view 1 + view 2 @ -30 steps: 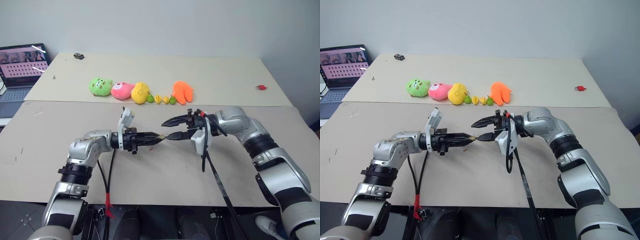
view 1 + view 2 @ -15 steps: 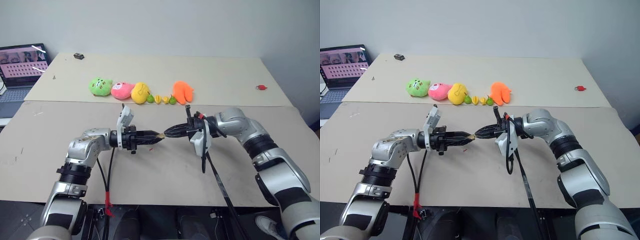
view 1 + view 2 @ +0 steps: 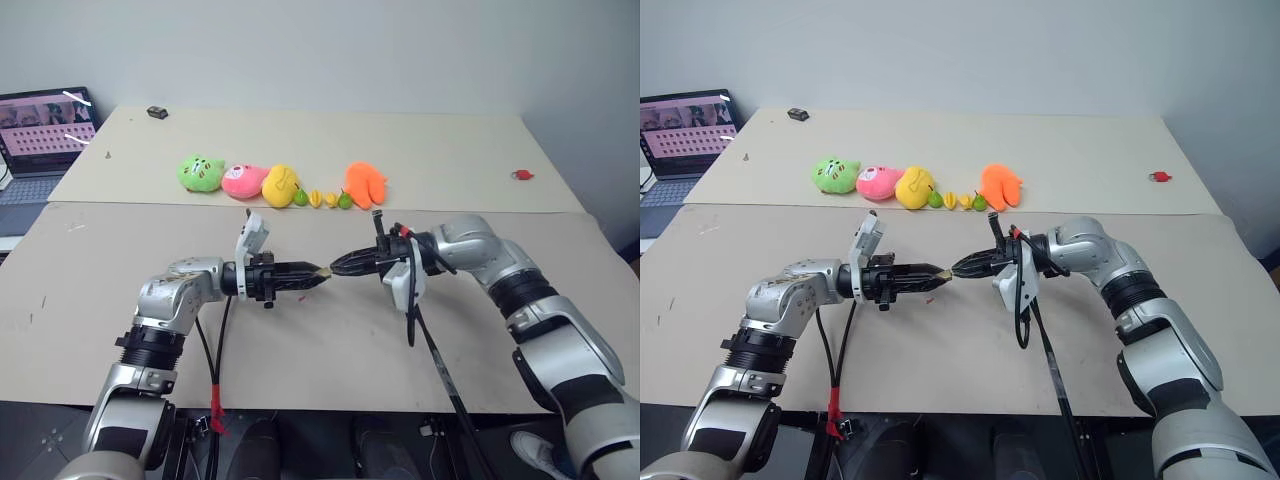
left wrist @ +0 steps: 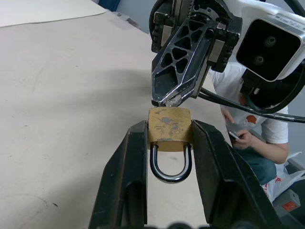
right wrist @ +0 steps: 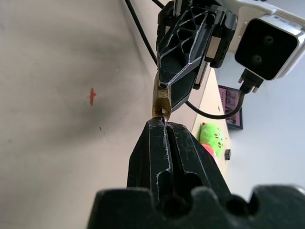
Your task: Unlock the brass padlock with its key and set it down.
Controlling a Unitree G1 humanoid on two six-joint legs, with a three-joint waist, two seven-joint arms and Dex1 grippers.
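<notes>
Two grippers meet tip to tip at the centre of your head-camera frame, above the tan table (image 3: 330,350): your left gripper (image 4: 169,143) clamps the brass padlock (image 4: 169,130) by its sides, shackle pointing back between the fingers. Your right gripper (image 4: 172,98) is pinched tight with its tips against the padlock's far end, where a sliver of silvery metal, likely the key (image 4: 172,100), shows at the tips. Plush toys (image 3: 280,182) line up in the upper middle of the frame, with a laptop (image 3: 45,135) at upper left.
</notes>
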